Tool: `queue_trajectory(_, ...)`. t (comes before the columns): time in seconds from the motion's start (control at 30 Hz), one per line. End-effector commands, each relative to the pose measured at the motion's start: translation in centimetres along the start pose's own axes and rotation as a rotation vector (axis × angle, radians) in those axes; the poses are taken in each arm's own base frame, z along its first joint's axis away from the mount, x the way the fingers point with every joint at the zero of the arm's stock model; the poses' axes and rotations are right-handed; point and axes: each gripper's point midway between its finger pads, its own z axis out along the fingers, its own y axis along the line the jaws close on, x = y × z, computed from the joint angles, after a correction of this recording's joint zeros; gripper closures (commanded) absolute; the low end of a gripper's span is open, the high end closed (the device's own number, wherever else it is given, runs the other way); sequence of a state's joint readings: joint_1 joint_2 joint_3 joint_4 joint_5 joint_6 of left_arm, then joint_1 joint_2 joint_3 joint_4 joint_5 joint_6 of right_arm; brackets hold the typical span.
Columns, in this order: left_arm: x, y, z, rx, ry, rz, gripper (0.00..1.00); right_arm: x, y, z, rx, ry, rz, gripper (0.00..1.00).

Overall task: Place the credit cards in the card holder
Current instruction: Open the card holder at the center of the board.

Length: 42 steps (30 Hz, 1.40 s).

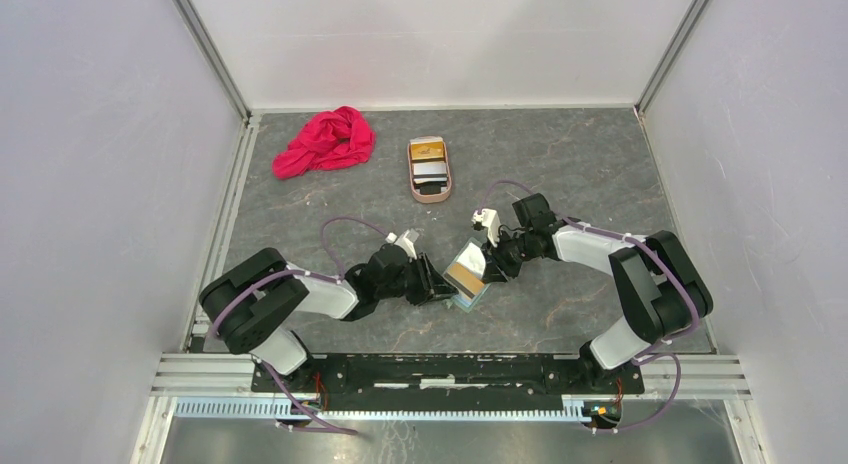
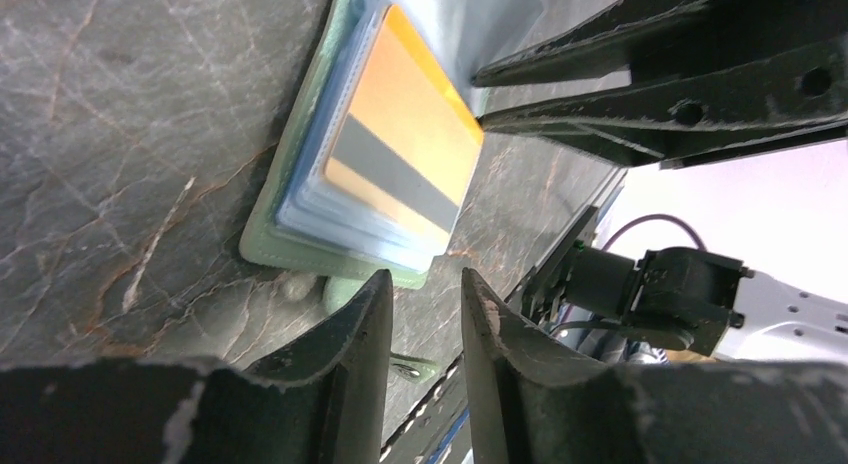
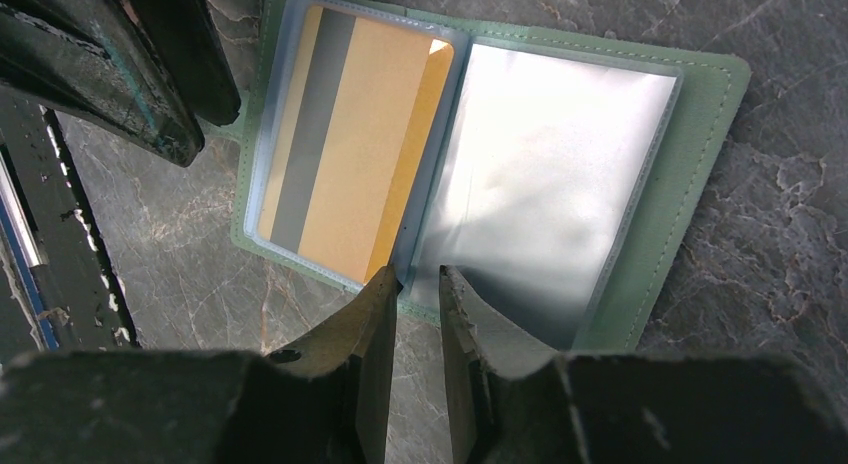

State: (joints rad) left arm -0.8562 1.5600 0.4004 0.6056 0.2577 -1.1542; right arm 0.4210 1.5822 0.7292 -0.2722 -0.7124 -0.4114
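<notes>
The sage-green card holder lies open on the table between both grippers. An orange credit card with a grey stripe sits in its left clear pocket. The right pocket shows nothing in it. My right gripper is open by a narrow gap, its tips at the holder's near edge by the fold, with nothing gripped. My left gripper is open a little too, just off the holder's green edge, and holds nothing. More credit cards lie in the tray.
A pinkish-tan oval tray stands behind the grippers at the middle of the table. A red cloth lies bunched at the back left. The holder's snap tab pokes out below my left fingers. Grey walls close in both sides.
</notes>
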Motion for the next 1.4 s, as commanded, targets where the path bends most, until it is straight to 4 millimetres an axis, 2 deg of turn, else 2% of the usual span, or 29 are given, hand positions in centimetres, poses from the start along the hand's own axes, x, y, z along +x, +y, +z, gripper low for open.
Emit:
queue_trajectory(0.0,-1.8,-2.5,0.3,0.085,-0.085,-0.040,0.60,1.9,0.7,0.5,-0.027,0.051,0.047,0.70)
queue_trajectory(0.37,-2.4,-1.0,0.1,0.026,-0.128,-0.060,0.57,2.7,2.9,0.7,-0.107,0.024,0.132,0.74)
queue_trajectory(0.57,-4.0,-1.4,-2.0,-0.040,-0.205,0.012,0.55,2.5,3.9,1.1,-0.138,-0.025,0.203,0.77)
queue_trajectory(0.67,-5.0,-1.3,-3.4,-0.079,-0.269,0.044,0.48,2.3,4.2,1.3,-0.146,-0.054,0.265,0.78)
queue_trajectory(0.77,-5.1,-1.3,-3.9,-0.074,-0.284,0.050,0.44,2.2,3.9,1.5,-0.122,-0.065,0.314,0.78)
queue_trajectory(1.07,-3.8,-1.6,-2.3,0.011,-0.223,-0.017,0.44,2.4,3.6,1.9,-0.114,-0.055,0.358,0.79)
queue_trajectory(1.37,-3.9,-1.8,-1.3,0.020,-0.212,-0.025,0.49,2.5,3.3,1.9,-0.102,-0.044,0.353,0.79)
